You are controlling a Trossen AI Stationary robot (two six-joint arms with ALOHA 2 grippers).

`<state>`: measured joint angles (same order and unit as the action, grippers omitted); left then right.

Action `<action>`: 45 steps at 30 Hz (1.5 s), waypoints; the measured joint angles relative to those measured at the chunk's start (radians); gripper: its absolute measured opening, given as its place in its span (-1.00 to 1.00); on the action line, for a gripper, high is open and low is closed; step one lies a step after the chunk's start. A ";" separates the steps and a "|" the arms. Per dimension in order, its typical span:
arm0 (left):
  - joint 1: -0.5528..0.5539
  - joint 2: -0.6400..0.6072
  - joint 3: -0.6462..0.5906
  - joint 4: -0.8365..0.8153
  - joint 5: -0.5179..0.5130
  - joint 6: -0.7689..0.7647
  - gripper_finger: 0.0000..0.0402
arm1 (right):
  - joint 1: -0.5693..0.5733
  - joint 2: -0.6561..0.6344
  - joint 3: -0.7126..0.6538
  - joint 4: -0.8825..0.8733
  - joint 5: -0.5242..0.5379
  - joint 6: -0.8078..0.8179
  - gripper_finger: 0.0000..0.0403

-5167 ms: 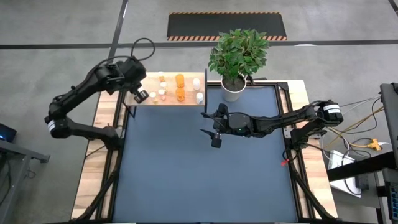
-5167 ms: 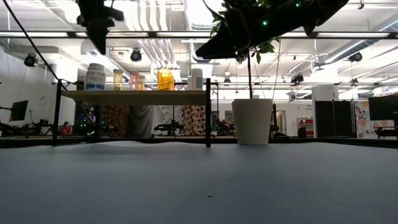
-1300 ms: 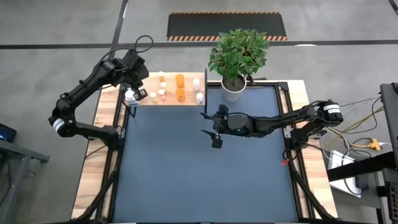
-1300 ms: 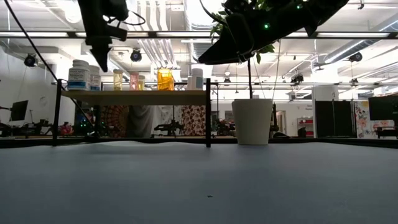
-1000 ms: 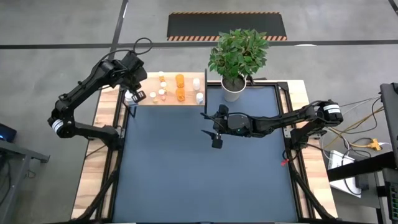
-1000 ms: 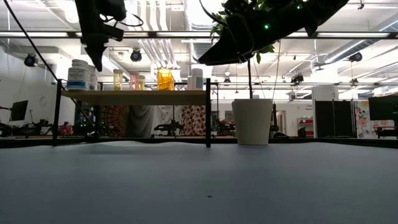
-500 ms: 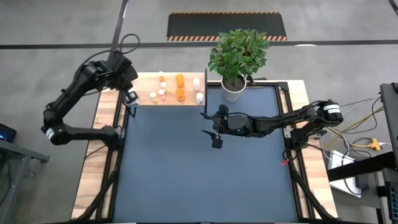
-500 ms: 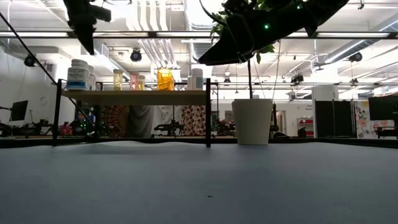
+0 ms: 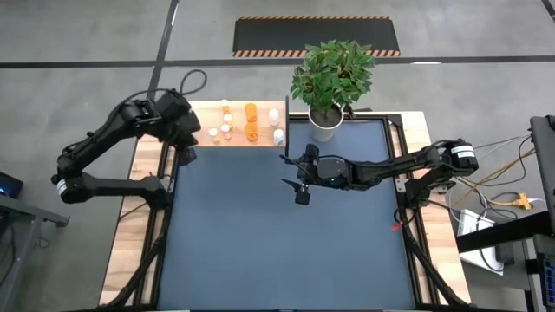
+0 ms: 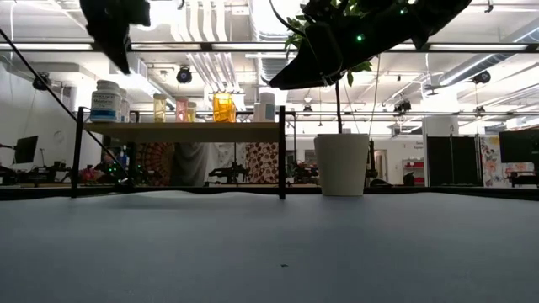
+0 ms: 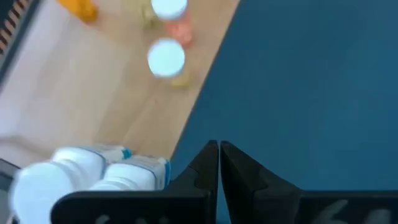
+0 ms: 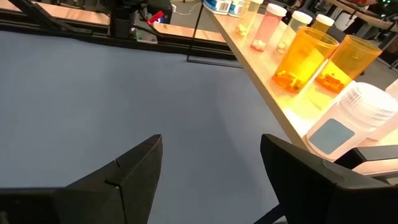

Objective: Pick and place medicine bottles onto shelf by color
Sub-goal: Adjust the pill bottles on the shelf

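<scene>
My left end effector [image 11: 219, 163] was clenched shut with nothing between its two dark fingers, which met along a thin seam. It hung above the near left corner of the flat light wood shelf [image 9: 201, 137] with thin black metal legs, at the edge where the board meets the dark blue surface [image 9: 277, 234]. From the table-height camera it showed high above the shelf's left end [image 10: 114, 34], clear of everything on the board.

Just beside that end effector, at the shelf's left end, stood two white medicine bottles with blue-and-white labels [image 11: 93, 174], touching each other. Farther along the board stood smaller bottles with white caps [image 11: 166, 57], one of them with a pinkish body.

My right end effector [image 9: 301, 192] was released, its two broad dark fingers [image 12: 124, 180] standing wide apart and empty. It hovered over the dark blue surface, near the shelf's right front leg, and apart from the board. Past its fingers I saw two translucent orange medicine bottles [image 12: 301, 56] side by side on the shelf, a ribbed white bottle with a pale label [image 12: 348, 115] near them, and a row of small pale and pink bottles [image 12: 268, 28] running on toward the far end.

A white plant pot holding a leafy green plant [image 9: 328, 121] stood on the surface just beyond the shelf's right end.
</scene>
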<state>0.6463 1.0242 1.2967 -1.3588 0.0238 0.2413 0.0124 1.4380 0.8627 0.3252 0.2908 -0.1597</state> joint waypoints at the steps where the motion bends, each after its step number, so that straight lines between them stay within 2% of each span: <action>1: -0.003 0.002 -0.018 0.002 -0.003 0.000 -1.00 | 0.000 0.000 0.000 0.000 0.000 0.002 0.29; 9: -0.003 0.040 -0.143 -0.019 -0.158 -0.006 -1.00 | 0.000 0.000 0.000 -0.005 0.000 0.001 0.29; 18: -0.003 0.067 -0.145 -0.064 -0.310 0.004 -1.00 | 0.000 0.000 0.000 -0.006 -0.001 0.002 0.29; 28: -0.004 0.066 -0.145 -0.067 -0.316 0.007 -1.00 | 0.000 0.000 0.000 -0.006 -0.001 0.002 0.29; 32: -0.016 0.068 -0.114 -0.056 -0.247 0.007 -1.00 | 0.000 0.000 0.000 -0.006 -0.001 0.002 0.29; 34: -0.027 0.071 -0.086 -0.017 -0.215 0.009 -1.00 | 0.000 0.000 0.000 -0.006 -0.001 0.002 0.29; 37: -0.036 0.072 -0.044 0.093 -0.220 0.050 -1.00 | 0.000 0.000 0.000 -0.006 -0.001 0.001 0.29; 41: -0.036 0.072 0.005 0.182 -0.362 0.088 -1.00 | 0.000 0.000 0.000 -0.006 -0.001 0.001 0.29; 43: -0.036 0.072 0.032 0.155 -0.449 0.090 -1.00 | 0.000 0.000 0.000 -0.006 -0.001 0.002 0.29; 45: -0.035 0.071 0.052 0.089 -0.486 0.090 -1.00 | 0.000 0.000 0.000 -0.006 -0.001 0.005 0.29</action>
<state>0.6109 1.0947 1.3485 -1.2695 -0.4626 0.3313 0.0124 1.4380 0.8627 0.3187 0.2897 -0.1552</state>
